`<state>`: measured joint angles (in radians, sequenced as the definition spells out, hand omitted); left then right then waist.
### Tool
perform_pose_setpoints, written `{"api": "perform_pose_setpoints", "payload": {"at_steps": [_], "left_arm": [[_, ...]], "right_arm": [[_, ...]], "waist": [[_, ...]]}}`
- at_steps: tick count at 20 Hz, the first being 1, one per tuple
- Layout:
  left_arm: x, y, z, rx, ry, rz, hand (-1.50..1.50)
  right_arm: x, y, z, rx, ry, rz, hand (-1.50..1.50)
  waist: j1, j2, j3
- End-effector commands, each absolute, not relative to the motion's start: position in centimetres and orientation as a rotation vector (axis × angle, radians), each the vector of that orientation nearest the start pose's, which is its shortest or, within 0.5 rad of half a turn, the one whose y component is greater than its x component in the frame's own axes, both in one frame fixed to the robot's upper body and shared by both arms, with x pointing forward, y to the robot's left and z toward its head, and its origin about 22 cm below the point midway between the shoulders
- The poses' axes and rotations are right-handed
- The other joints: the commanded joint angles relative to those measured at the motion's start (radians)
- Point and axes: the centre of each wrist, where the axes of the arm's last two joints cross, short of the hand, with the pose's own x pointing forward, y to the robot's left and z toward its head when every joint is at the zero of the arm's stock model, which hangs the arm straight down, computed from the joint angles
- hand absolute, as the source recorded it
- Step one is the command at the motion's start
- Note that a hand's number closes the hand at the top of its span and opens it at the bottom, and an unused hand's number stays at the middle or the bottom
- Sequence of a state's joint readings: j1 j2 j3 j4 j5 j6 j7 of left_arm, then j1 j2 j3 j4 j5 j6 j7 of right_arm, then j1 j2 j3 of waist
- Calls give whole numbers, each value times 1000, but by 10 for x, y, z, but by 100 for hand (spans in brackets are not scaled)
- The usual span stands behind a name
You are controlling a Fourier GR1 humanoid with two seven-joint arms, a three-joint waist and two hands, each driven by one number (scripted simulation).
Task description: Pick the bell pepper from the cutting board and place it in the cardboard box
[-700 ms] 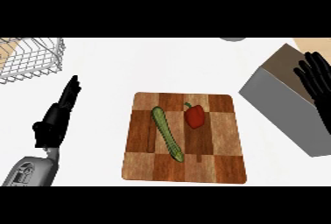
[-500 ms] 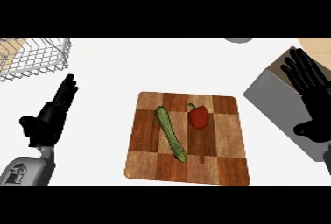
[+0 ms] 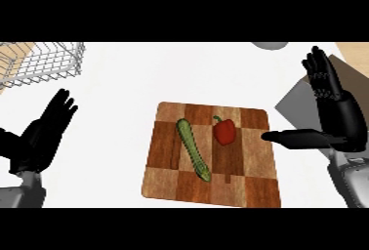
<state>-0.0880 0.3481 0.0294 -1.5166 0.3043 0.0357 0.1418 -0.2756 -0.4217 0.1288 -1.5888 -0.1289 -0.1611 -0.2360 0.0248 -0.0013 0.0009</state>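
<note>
The counter (image 3: pixel 130 68) is a plain white top that fills nearly the whole view. A wooden cutting board (image 3: pixel 245 185), checkered in light and dark brown squares, lies a little below centre and slightly skewed, its near corners running toward 6 o'clock.

2 vegetables lie on the board. The red bell pepper (image 3: pixel 224 132) sits in the upper middle, stem toward 12 o'clock, untouched by either hand. Just beside it, at its 9 o'clock side and not touching, a long green cucumber (image 3: pixel 194 149) stretches diagonally from about 11 o'clock down to 5 o'clock.

At 3 o'clock from the board stands the cardboard box (image 3: pixel 301 102), with a grey face turned to the board and a tan flap showing toward the upper right corner. The right hand (image 3: pixel 337 114) stands in front of it, fingers straight and spread upward toward 12 o'clock, thumb stuck out toward 9 o'clock so its tip hangs at the board's right edge, near the pepper but apart from it. It holds nothing.

The left hand (image 3: pixel 43 134) shows at 9 o'clock, well apart from the board, open with fingers straight and fanned up toward 1 o'clock.

At 11 o'clock a wire basket (image 3: pixel 47 62) sits on the counter, and a grey rounded object (image 3: pixel 268 45) peeks in at 1 o'clock, too cut off to identify.
</note>
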Motion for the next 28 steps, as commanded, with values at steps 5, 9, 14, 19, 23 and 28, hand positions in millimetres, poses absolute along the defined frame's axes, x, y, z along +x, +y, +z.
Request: {"api": "perform_pose_setpoints", "payload": {"at_steps": [5, 9, 14, 19, 23, 28], "left_arm": [[259, 318, 46, 62, -1434, 42, 0], [259, 312, 54, 36, -1450, 24, 0], [260, 316, 54, 49, -1443, 23, 0], [248, 304, 57, 37, -1442, 48, 0], [251, 311, 51, 50, -1450, 44, 0], [249, 324, 74, 38, -1444, 46, 0]], "right_arm": [[287, -243, 129, -306, -1962, 829, -150], [295, -244, 138, -561, -1720, 1099, -150], [298, -203, 163, -660, -1478, 1288, -150], [300, -154, 173, -635, -1276, 1389, -150], [307, -128, 179, -574, -1154, 1387, -150], [318, -123, 182, -571, -1063, 1381, -150]], "waist": [[-28, -6, -5], [-7, -4, -7], [-4, 0, -5], [-1, -1, -3], [-13, 0, -2], [-15, 0, -1]]}}
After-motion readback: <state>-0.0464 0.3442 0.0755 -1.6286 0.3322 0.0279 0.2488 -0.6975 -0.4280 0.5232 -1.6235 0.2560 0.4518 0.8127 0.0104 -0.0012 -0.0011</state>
